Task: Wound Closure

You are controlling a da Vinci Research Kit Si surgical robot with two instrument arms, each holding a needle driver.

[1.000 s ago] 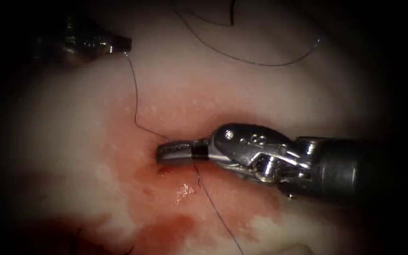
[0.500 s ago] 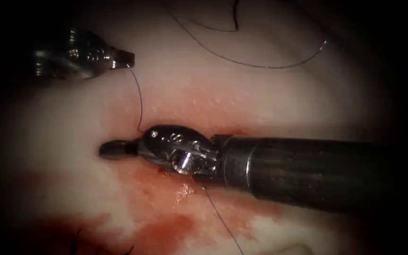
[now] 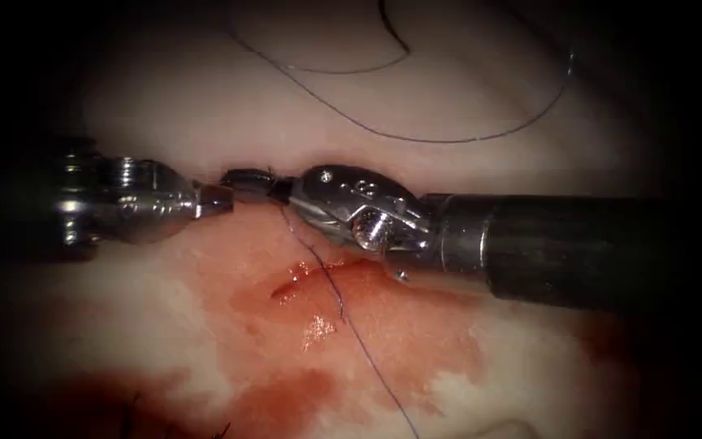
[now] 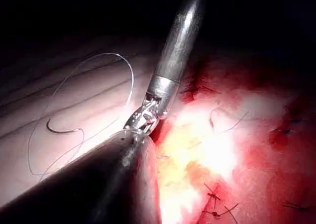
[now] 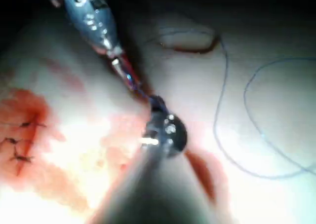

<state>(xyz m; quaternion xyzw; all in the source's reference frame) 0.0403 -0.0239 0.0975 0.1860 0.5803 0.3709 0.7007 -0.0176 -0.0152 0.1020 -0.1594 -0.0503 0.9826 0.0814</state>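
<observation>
My left tool (image 3: 217, 199) comes in from the left, jaws shut on the thread, as the earlier frames showed it. Its tip almost touches the tip of my right tool (image 3: 245, 181), whose dark narrow jaws are shut, with thread looped round them. From there the thread (image 3: 343, 305) runs down across the red cut (image 3: 294, 284). The curved needle (image 3: 396, 36) lies free on the pale tissue (image 3: 164, 106) at the top, out of the tissue and held by neither tool. It also lies loose as the needle (image 4: 61, 130) and the needle (image 5: 192, 49).
A long slack loop of thread (image 3: 448, 140) trails over the tissue above the tools. Red fluid (image 3: 286, 390) pools below the cut. Earlier stitches (image 4: 215, 199) with cut ends sit in the red area, as do the stitches (image 5: 19, 140).
The left tool came down and right with the thread. The right tool pushed left, then rose, so the two tips now meet above the cut.
</observation>
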